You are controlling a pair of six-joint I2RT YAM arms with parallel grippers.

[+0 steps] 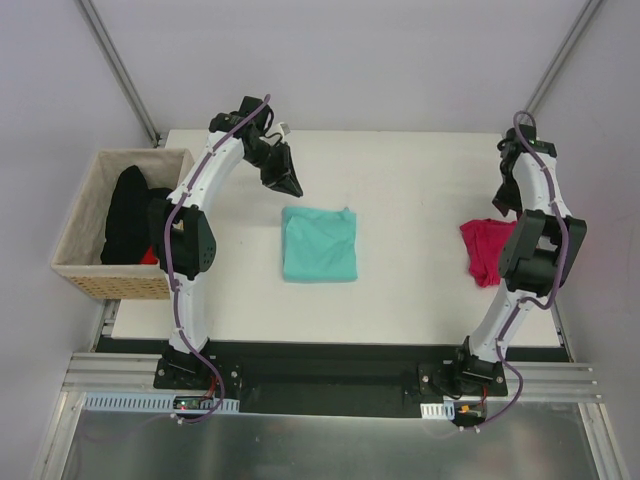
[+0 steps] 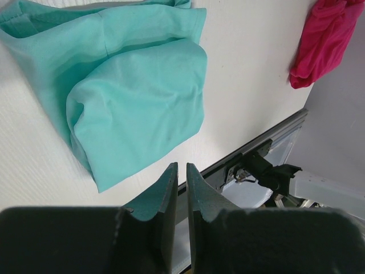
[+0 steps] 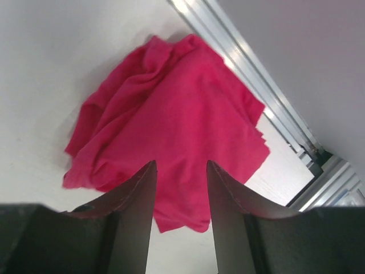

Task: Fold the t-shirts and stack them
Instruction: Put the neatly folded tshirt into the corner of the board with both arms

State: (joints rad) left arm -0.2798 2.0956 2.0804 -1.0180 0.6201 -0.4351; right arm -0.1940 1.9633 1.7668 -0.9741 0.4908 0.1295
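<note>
- Left claw (image 2: 181, 165), closest to its wrist camera, has its fingers almost together with only a thin slit between them, and holds nothing.
- Teal t-shirt (image 2: 137, 97) lies folded in a neat square mid-surface (image 1: 410, 190), near that claw.
- Right claw (image 3: 181, 164), fingers apart, hangs over the crumpled magenta t-shirt (image 3: 171, 114) by the surface's right edge.

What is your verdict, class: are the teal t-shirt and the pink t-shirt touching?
Apart. The top external view shows bare table between the teal t-shirt and the pink t-shirt.

Central t-shirt (image 1: 319, 245) left of edge t-shirt (image 1: 484, 248)
</note>
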